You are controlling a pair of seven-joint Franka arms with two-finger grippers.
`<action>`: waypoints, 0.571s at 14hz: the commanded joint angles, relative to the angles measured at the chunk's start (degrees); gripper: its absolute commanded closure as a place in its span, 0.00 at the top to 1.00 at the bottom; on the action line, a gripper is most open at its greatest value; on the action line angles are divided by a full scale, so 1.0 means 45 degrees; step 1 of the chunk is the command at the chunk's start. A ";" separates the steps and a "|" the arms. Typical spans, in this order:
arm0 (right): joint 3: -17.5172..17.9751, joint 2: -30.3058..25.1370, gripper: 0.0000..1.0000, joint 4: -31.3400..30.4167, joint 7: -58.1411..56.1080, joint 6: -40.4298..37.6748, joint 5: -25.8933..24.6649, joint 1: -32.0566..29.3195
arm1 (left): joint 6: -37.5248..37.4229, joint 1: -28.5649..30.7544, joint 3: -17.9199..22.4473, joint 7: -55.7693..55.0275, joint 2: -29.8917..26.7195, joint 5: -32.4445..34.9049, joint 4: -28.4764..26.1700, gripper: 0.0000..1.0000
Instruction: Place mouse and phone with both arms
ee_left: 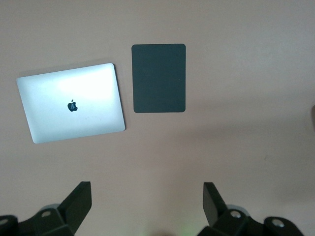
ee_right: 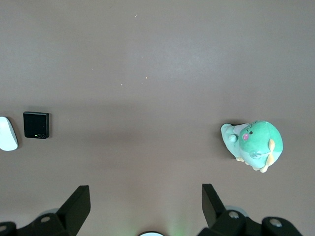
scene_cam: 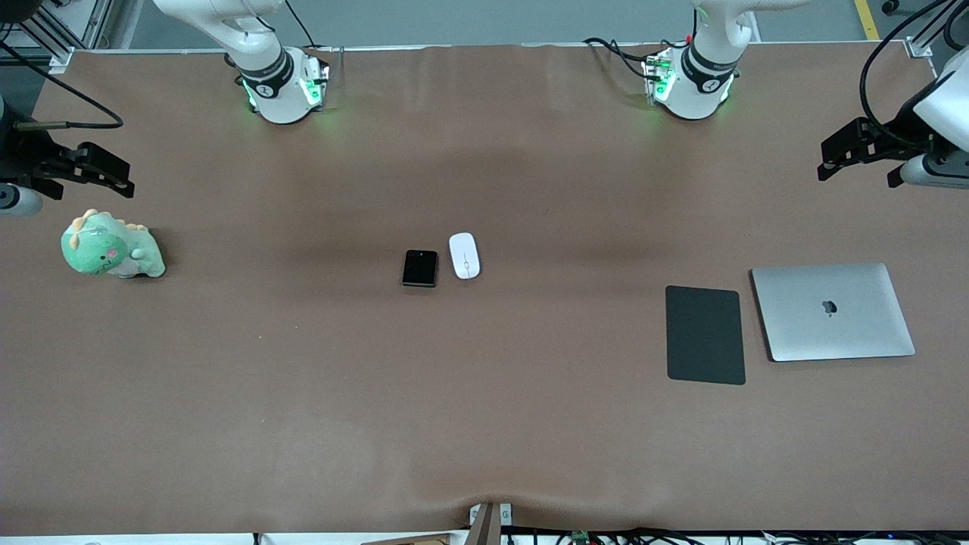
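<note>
The white oval mouse and the small black phone lie side by side at the middle of the brown table, the phone toward the right arm's end. The right wrist view shows the phone and part of the mouse at its edge. My right gripper hangs open over the right arm's end of the table, near a plush toy, its jaws wide and empty. Over the left arm's end, my left gripper is open too, with nothing between its fingers. Both are well apart from the mouse and phone.
A green plush dinosaur sits at the right arm's end. A dark grey pad and a closed silver laptop lie side by side at the left arm's end, the laptop closer to the table's end.
</note>
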 commanded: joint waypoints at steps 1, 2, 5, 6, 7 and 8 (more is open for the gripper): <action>0.0010 0.0266 1.00 0.0341 0.0044 -0.0141 -0.0131 0.0022 | -0.0070 0.0037 -0.0054 0.0245 -0.0013 -0.0250 0.0009 1.00; -0.0047 0.0305 1.00 0.0361 -0.0052 -0.0122 -0.0053 -0.0096 | -0.0070 0.0056 -0.0054 0.0188 0.0064 -0.0327 0.0067 1.00; -0.0126 0.0344 1.00 0.0380 0.0044 -0.0161 -0.0267 0.0351 | -0.0070 0.0076 -0.0015 0.0266 0.0142 -0.0328 0.0048 1.00; -0.0068 0.0344 1.00 0.0400 0.0025 -0.0142 -0.0189 0.0140 | -0.0128 0.0056 -0.0015 0.0266 0.0220 -0.0327 0.0029 1.00; -0.0145 0.0383 1.00 0.0400 -0.0053 -0.0122 -0.0131 0.0137 | -0.0187 0.0056 -0.0035 0.0285 0.0414 -0.0347 0.0028 1.00; -0.0165 0.0383 1.00 0.0400 -0.0034 -0.0141 -0.0246 0.0195 | -0.0187 0.0037 -0.0054 0.0285 0.0493 -0.0347 0.0048 1.00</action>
